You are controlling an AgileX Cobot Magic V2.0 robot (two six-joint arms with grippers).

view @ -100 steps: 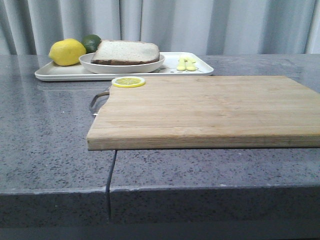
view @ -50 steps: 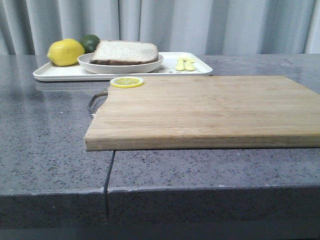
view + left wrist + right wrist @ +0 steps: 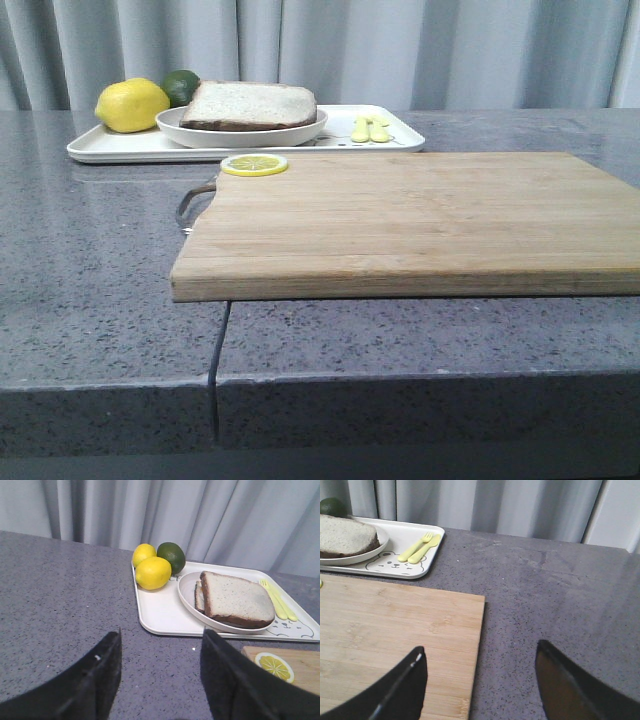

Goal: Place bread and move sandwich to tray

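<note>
Resting on the plate (image 3: 300, 133) on the tray (image 3: 110, 146) at the far left, the sandwich (image 3: 250, 104) lay topped by the bread (image 3: 236, 599), its egg apparently hidden. Both the left gripper (image 3: 160, 672) and the right gripper (image 3: 481, 687) hung spread and empty above the counter.

bread (image 3: 250, 104) atop sandwich (image 3: 235, 600) | plated on white tray (image 3: 120, 148)

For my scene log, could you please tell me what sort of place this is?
Probably a staged kitchen counter: a speckled grey stone worktop, a wooden cutting board, and a tray with a sandwich, backed by plain curtains.
</note>
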